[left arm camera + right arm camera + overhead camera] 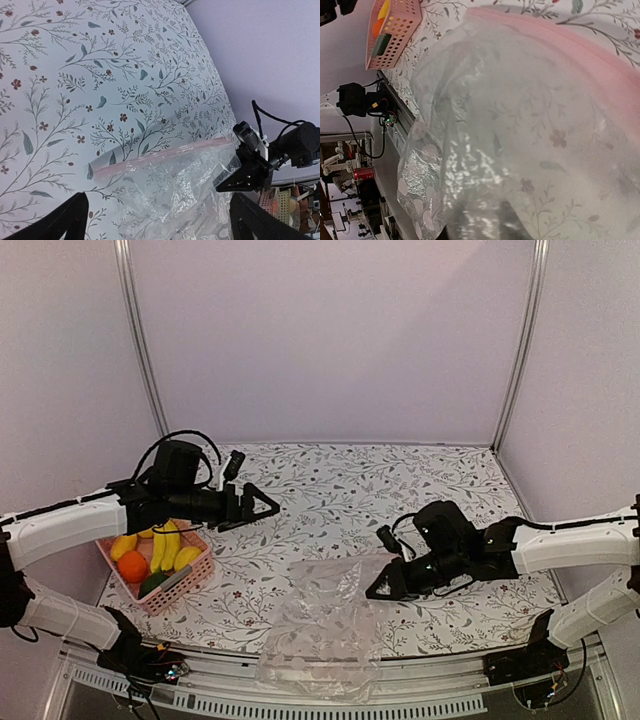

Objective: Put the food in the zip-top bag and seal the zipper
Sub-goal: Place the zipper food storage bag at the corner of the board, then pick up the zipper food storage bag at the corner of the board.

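Note:
The clear zip-top bag (325,630) lies crumpled at the table's front edge, its pink zipper (160,157) along the far side. My right gripper (378,588) is at the bag's right edge. Its fingers (510,222) show dimly through the film, slightly parted and letting go of the plastic. The food is in the pink basket (150,605) at the left: yellow bananas (165,545), an orange (132,565), lemon-like pieces (187,557) and a dark green piece (155,583). My left gripper (262,507) hovers open and empty just right of the basket, pointing towards the bag (175,185).
The floral tablecloth (340,490) covers the table inside pale walls. A metal rail (300,690) runs along the front edge, and the bag overhangs it. Cables and a small board (385,117) sit by the left arm's base.

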